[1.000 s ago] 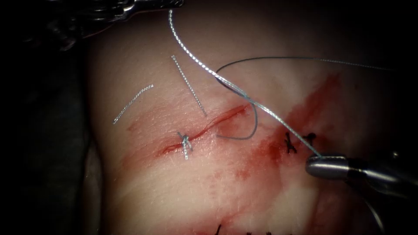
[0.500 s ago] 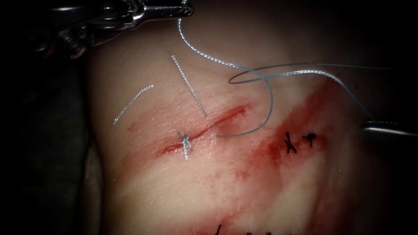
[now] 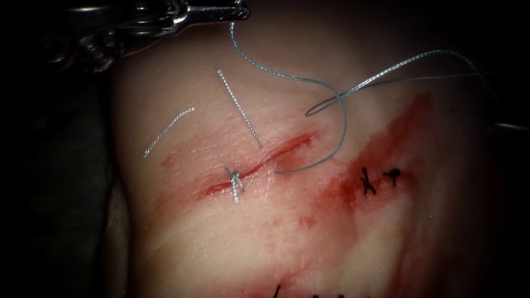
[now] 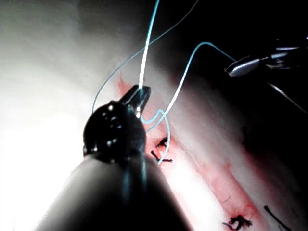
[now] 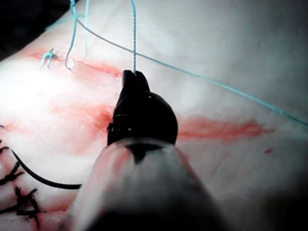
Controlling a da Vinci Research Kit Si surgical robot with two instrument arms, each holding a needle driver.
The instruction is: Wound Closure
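Tissue lit; both claws (left, right) clamp thread.

Being cut off by the upper edge in the endoscope view: most of the left tool, with only jaw tips and dark wrist showing. Running out past the right edge: the thread, end not traceable. Lying in deep shadow at the right edge: a thin bright sliver, too dim for identifying. Showing its own shaft in front of the wrist: the right tool.
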